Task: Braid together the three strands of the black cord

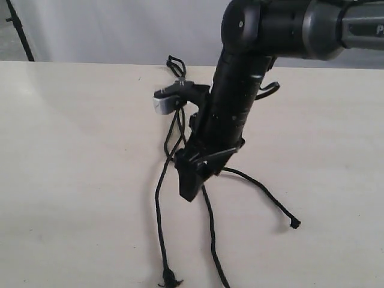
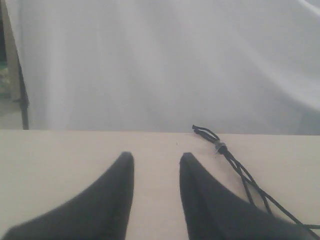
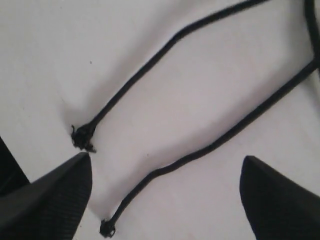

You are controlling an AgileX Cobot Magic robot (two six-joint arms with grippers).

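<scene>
The black cord lies on the pale table with its short loops near the far edge. Its small grey band shows in the left wrist view. Three strands fan out toward the near side: a left strand, a middle strand and a right strand. My right gripper hangs over the strands' lower part, open wide with nothing in it. Below it lie two knotted tips. My left gripper is open and empty, left of the banded end; the exterior view does not show it.
The right arm reaches down from the upper right and hides the middle of the cord. A black and silver camera sits on that arm's wrist. The table's far edge meets a white backdrop.
</scene>
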